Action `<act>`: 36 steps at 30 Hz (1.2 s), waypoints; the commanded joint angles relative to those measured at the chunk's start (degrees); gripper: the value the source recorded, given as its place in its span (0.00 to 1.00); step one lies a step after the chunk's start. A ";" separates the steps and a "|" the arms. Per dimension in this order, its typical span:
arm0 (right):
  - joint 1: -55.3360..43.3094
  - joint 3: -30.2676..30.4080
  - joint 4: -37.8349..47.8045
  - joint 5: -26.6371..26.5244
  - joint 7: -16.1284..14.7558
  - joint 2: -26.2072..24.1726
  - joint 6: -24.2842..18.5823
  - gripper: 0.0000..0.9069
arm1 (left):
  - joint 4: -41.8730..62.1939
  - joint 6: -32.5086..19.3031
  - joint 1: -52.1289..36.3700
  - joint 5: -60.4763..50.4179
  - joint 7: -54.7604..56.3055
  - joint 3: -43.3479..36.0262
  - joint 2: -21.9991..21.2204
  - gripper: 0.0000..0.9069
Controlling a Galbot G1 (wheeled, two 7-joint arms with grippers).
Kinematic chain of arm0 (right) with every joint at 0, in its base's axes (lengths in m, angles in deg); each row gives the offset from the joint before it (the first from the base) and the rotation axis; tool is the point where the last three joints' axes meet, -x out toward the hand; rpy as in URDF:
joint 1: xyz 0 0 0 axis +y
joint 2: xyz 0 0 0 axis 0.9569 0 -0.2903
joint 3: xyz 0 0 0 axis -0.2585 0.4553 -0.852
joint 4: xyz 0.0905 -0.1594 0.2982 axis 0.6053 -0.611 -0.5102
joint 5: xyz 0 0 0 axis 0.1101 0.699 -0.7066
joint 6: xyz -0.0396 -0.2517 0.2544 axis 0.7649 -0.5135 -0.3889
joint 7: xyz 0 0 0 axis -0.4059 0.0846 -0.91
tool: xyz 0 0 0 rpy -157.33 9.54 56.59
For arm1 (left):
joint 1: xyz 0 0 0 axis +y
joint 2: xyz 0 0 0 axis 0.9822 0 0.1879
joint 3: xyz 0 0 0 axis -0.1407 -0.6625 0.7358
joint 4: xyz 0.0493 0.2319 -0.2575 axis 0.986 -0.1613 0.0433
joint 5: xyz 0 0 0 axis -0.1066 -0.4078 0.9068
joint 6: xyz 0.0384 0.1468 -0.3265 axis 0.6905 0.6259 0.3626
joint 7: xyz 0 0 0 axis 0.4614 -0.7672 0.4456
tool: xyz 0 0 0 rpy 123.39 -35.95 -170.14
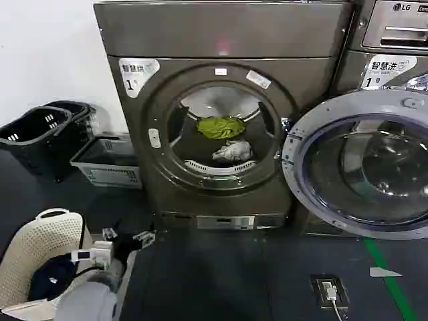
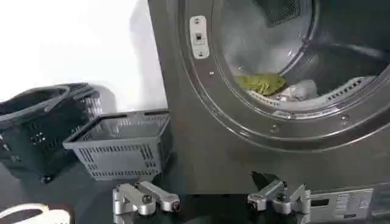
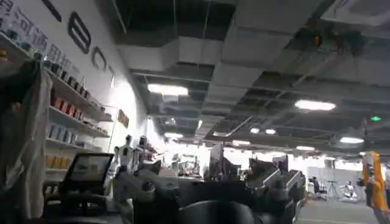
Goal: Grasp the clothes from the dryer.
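Two small bundles of clothes lie in the drum of the dryer (image 1: 221, 134), its door (image 1: 361, 164) swung wide to the right: the green bundle (image 1: 221, 126) farther in, the whitish bundle (image 1: 233, 152) nearer the lip. The left gripper (image 1: 127, 239) hangs low by the floor, released and holding nothing, so the clothes lie up, right and beyond it. The right gripper's state I cannot tell.

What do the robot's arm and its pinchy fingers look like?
The left arm is a rounded, light-grey tube with a small white box near its wrist. The left gripper has two silvery metal fingers built from short, chunky links with round screws at the joints, over darker parts behind them.
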 commanded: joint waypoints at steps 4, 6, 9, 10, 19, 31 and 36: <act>-0.09 1.70 0.72 -2.67 1.19 0.09 -5.02 1.00 | 0.21 2.81 -0.10 -0.02 -0.11 -0.38 -0.12 1.00; -0.37 2.05 0.72 -2.94 1.28 0.07 -5.06 1.00 | 0.08 2.81 0.14 0.02 -0.19 -0.32 -0.08 1.00; -0.40 2.21 0.51 -3.99 1.74 0.35 -4.87 1.00 | 0.03 2.81 0.65 0.58 -0.21 0.01 0.03 1.00; -0.30 2.22 0.57 -3.95 1.75 0.39 -4.69 1.00 | -0.02 2.81 0.77 0.67 -0.16 0.02 0.03 1.00; -0.68 3.30 0.64 -4.62 2.30 0.31 -4.50 1.00 | -0.42 2.81 1.23 0.46 -0.22 -0.13 -0.27 1.00; -1.15 3.57 1.51 -4.78 2.67 -0.20 -4.53 1.00 | -0.41 2.81 0.93 0.08 -0.09 -0.04 -0.51 1.00; -1.24 3.53 1.71 -4.87 2.69 -0.15 -4.56 1.00 | -0.58 2.81 0.62 0.09 -0.01 -0.18 -0.31 1.00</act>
